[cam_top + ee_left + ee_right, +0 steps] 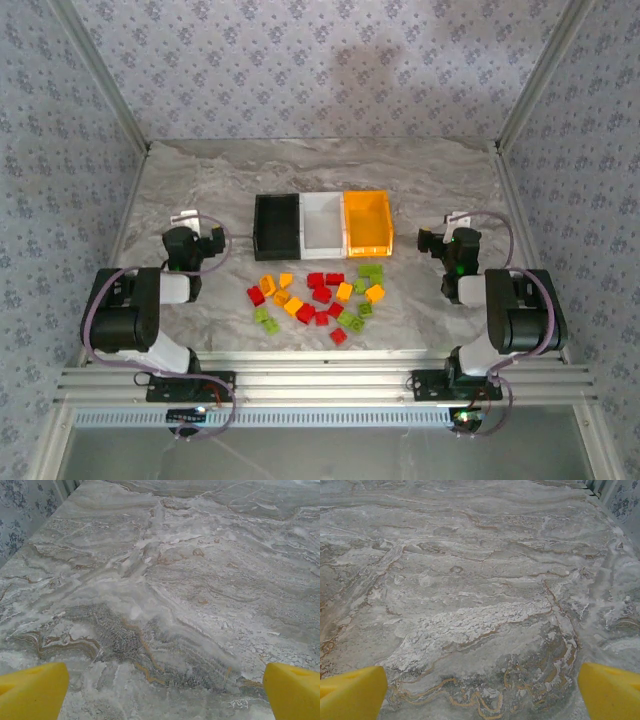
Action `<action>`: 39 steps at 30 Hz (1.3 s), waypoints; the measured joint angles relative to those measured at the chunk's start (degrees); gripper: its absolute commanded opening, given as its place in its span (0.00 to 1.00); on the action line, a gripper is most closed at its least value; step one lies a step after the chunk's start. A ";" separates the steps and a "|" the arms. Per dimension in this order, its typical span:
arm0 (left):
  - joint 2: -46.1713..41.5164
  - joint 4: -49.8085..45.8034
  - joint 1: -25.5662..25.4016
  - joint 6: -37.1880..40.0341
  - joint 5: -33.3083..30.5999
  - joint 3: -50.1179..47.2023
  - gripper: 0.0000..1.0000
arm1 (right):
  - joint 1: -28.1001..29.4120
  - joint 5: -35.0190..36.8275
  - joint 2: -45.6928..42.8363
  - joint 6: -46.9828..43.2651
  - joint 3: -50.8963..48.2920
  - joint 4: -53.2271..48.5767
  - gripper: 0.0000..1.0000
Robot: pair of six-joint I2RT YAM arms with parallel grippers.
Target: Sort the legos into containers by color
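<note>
At mid-bench, set back from the near edge: the containers [321, 225] — three open bins joined in a row, black at the end towards the left edge, white in the middle, orange at the end towards the right edge. Just on their near-edge side: the legos [320, 295], a loose mixed scatter of red, orange-yellow and lime green bricks lying on the marbled bench [200, 170], apart from the bins. Left jaws: near the left edge, about level with the row, spread wide, gripping nothing; yellow fingertips [31, 692] over bare bench. Right jaws: near the right edge — likewise spread wide, gripping nothing; yellow fingertips [350, 692] over bare bench.
</note>
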 measured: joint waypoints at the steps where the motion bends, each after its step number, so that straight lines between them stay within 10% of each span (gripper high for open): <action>1: 0.00 0.00 0.00 -0.02 -0.02 0.00 1.00 | 0.00 0.00 0.00 0.00 0.00 0.00 1.00; 33: 0.00 -0.07 0.00 -0.02 -0.04 0.02 1.00 | -0.52 -0.52 -0.02 0.04 0.07 -0.24 1.00; 39: -4.68 -11.43 0.00 -0.31 -1.79 4.79 1.00 | -0.63 2.71 -6.73 0.94 6.88 -14.58 1.00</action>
